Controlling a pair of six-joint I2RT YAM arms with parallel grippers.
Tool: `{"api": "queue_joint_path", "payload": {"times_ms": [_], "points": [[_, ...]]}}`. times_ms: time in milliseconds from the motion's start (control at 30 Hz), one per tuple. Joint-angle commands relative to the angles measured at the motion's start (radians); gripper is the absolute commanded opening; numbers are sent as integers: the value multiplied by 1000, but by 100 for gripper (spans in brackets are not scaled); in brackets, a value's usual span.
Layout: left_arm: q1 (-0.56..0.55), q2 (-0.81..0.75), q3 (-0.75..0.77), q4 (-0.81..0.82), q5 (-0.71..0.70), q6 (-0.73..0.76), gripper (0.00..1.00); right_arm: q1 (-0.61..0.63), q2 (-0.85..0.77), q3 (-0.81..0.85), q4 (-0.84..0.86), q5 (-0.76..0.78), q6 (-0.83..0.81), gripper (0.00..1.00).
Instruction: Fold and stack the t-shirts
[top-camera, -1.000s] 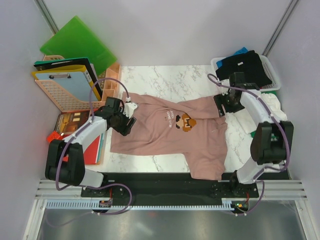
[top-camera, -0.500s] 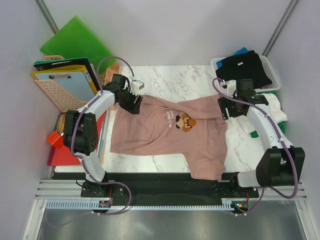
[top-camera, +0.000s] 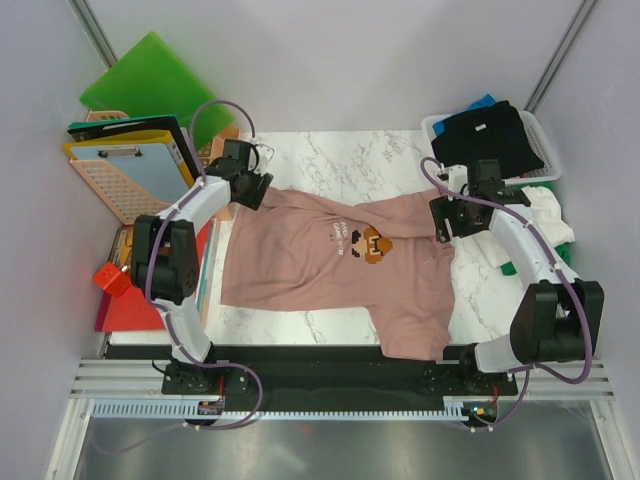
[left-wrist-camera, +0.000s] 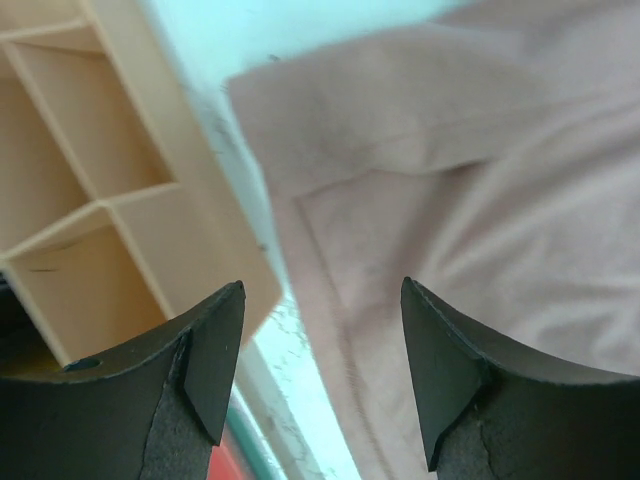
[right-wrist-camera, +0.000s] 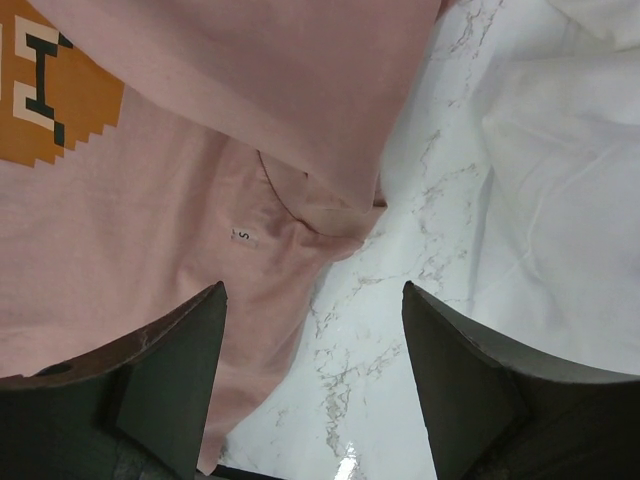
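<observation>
White marble table (top-camera: 330, 160) filled the middle of the top view, with pale walls behind it. On it the pink t-shirt (top-camera: 300, 260) lay spread out flat, print side up, its long axis running from 9 o'clock to 3 o'clock. Its pixel chest print (top-camera: 372, 245) sat nearer the 3 o'clock end, and one flap hung over the near edge at about 5 o'clock.

The left claw (top-camera: 255, 180) stood at the shirt's 10 o'clock corner, jaws apart and holding nothing. In the left wrist view the shirt (left-wrist-camera: 480, 180) spread toward 1 o'clock from the claw (left-wrist-camera: 322, 300). The shirt's hemmed edge ran between the two fingers, and the peach tray (left-wrist-camera: 110, 200) lay just beside it at 10 o'clock. Whether the fingers touched the cloth could not be told.

The right claw (top-camera: 445, 215) stood at the shirt's 3 o'clock edge, also spread wide and empty. From the right wrist the shirt (right-wrist-camera: 150, 200) lay toward 10 o'clock of the claw (right-wrist-camera: 312, 300), one layer folded over another, with a small size tag (right-wrist-camera: 242, 236) showing. Bare marble lay between the fingers, and a white t-shirt (right-wrist-camera: 560, 200) lay at 2 o'clock.

A black t-shirt (top-camera: 490, 135) sat in the white basket (top-camera: 545, 128) at the table's 2 o'clock corner.
</observation>
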Motion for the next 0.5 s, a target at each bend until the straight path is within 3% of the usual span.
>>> {"api": "queue_joint_path", "payload": {"times_ms": [0,467], "points": [[5,67,92,63,-132,-8,71,0,6,-16,19,-23,13,78],[15,284,296,-39,-78,-79,71,0,-55,-68,19,71,-31,78]]}}
